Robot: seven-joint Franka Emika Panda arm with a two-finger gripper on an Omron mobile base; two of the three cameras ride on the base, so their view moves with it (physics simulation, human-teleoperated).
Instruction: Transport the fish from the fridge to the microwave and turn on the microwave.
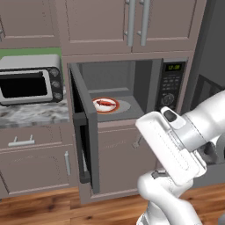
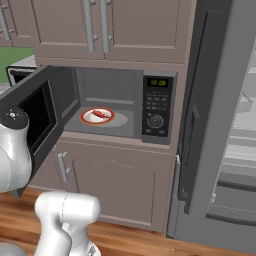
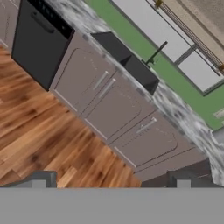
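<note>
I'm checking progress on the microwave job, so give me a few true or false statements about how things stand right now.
1. The fish lies on a plate inside the microwave. True.
2. The microwave door is shut. False: it stands wide open.
3. The fridge door is open. True.
4. The hand grips the fish. False: it is open and empty, facing cabinets and floor.
5. The toaster oven sits right of the microwave. False: it sits to its left, on the counter.

The microwave (image 2: 117, 102) stands with its door (image 2: 35, 117) swung open; inside, the fish (image 2: 100, 114) lies on a plate (image 2: 89, 119). The fridge (image 2: 220, 125) is open too.
</note>
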